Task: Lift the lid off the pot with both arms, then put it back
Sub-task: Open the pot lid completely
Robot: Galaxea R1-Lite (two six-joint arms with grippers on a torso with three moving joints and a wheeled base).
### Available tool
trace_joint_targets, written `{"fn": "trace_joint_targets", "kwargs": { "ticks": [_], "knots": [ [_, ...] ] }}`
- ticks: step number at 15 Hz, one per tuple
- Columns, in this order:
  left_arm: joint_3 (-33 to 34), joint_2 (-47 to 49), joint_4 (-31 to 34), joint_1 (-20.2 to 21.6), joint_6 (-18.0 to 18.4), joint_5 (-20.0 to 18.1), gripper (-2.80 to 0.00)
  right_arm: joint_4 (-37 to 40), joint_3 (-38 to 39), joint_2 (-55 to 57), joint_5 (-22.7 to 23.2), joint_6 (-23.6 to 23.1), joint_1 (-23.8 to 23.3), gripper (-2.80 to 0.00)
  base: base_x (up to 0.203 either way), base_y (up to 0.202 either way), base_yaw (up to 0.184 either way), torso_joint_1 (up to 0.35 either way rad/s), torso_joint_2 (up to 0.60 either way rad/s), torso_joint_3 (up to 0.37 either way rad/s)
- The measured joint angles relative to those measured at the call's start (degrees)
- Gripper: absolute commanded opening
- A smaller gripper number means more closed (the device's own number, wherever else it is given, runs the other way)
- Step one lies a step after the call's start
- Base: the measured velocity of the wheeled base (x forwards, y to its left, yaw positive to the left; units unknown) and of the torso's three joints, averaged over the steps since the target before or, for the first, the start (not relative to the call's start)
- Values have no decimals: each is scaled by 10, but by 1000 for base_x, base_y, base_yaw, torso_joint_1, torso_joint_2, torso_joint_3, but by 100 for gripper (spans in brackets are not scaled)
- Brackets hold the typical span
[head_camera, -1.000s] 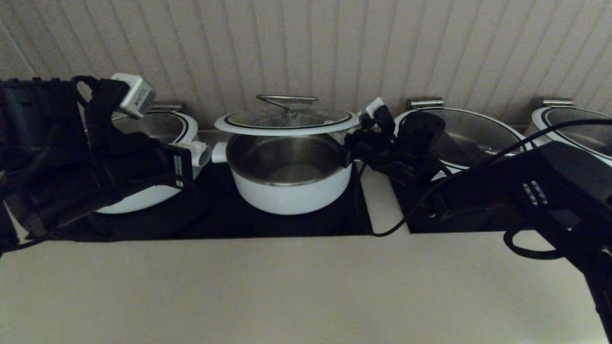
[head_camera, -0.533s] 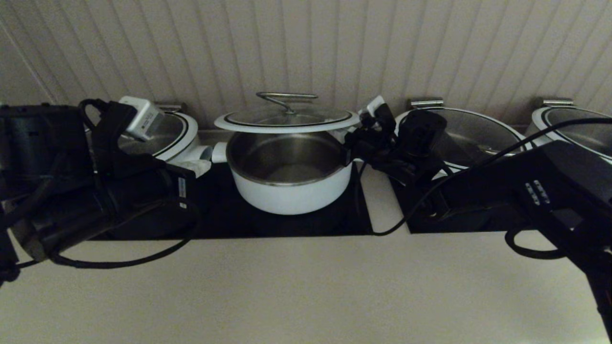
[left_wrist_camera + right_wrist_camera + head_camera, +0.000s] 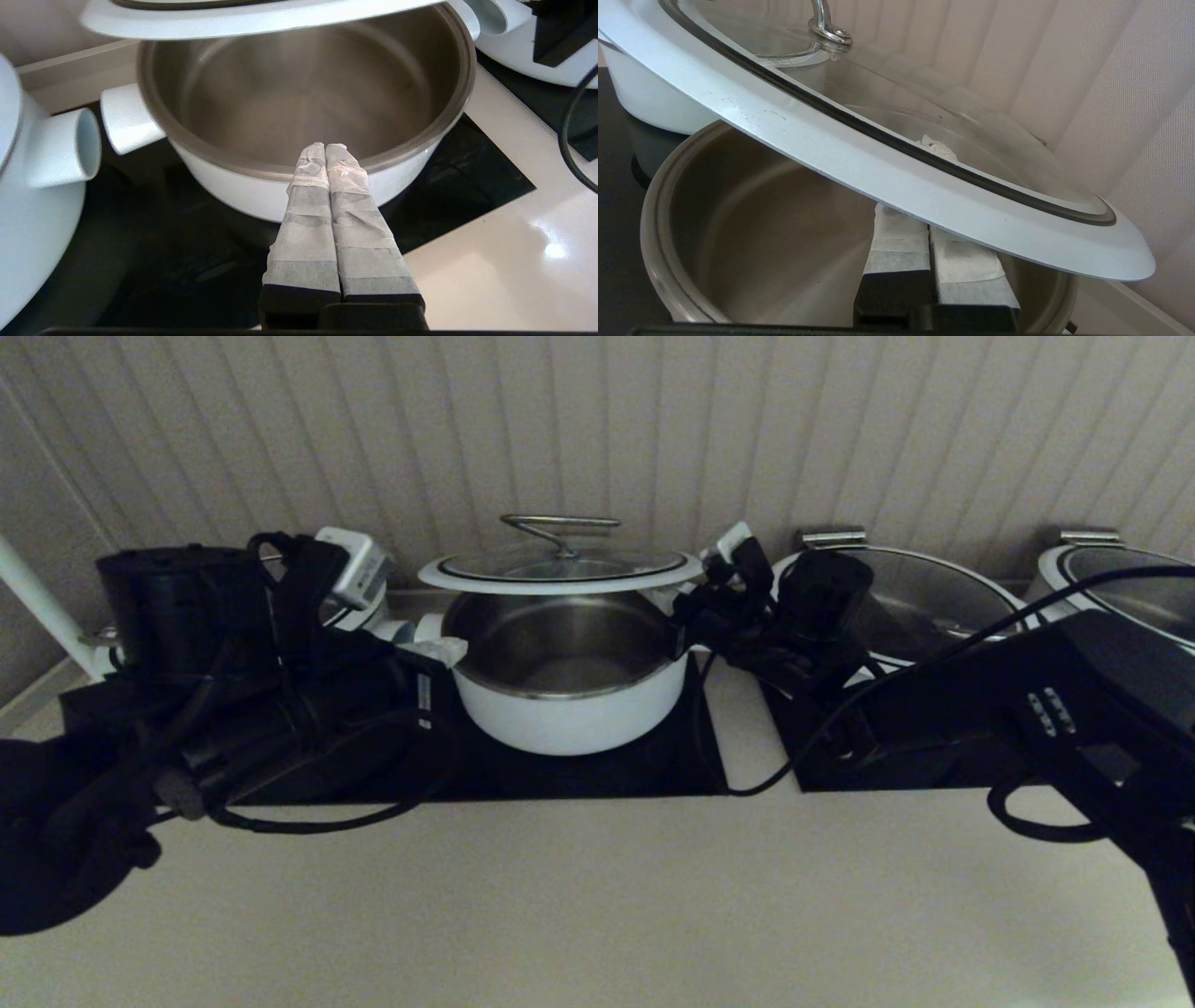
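On the left, our left gripper (image 3: pixel 325 151) has its two taped fingers pressed together on nothing, tips just at the near rim of the pot (image 3: pixel 569 705). In the head view it sits beside the pot's left stub handle, low, at rim height. The lid (image 3: pixel 560 574) lies up and beyond those fingertips, its white ring floating above the pot's open mouth with a clear gap all along the near side.

In the middle, the pot stands on the black cooktop (image 3: pixel 597 770), steel inside bare.

On the right, our right gripper (image 3: pixel 931 233) reaches in under the lid's right edge. Its fingers run beneath the white ring, and a scrap of taped pad shows through the glass above, so we judge it shut under the lid and propping it up alone.

So the relation that counts: the lid's free left rim is above our left fingertips, and that arm is the nearer one.
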Motion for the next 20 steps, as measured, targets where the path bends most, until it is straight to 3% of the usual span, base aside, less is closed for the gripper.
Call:
{"fn": "trace_joint_targets", "kwargs": {
  "ticks": [9,16,20],
  "knots": [
    [-109,86,0,-2,-5,20,-280,-1,2,-2,0,-7,15,-280,0,0,0,0,0,0],
    [-116,113,-4,-1,-5,26,-280,-1,2,-5,0,-7,23,-280,0,0,0,0,0,0],
    [-119,134,-64,-1,-1,35,-280,-1,4,-10,0,-8,22,-280,0,0,0,0,0,0]
  ]
}}
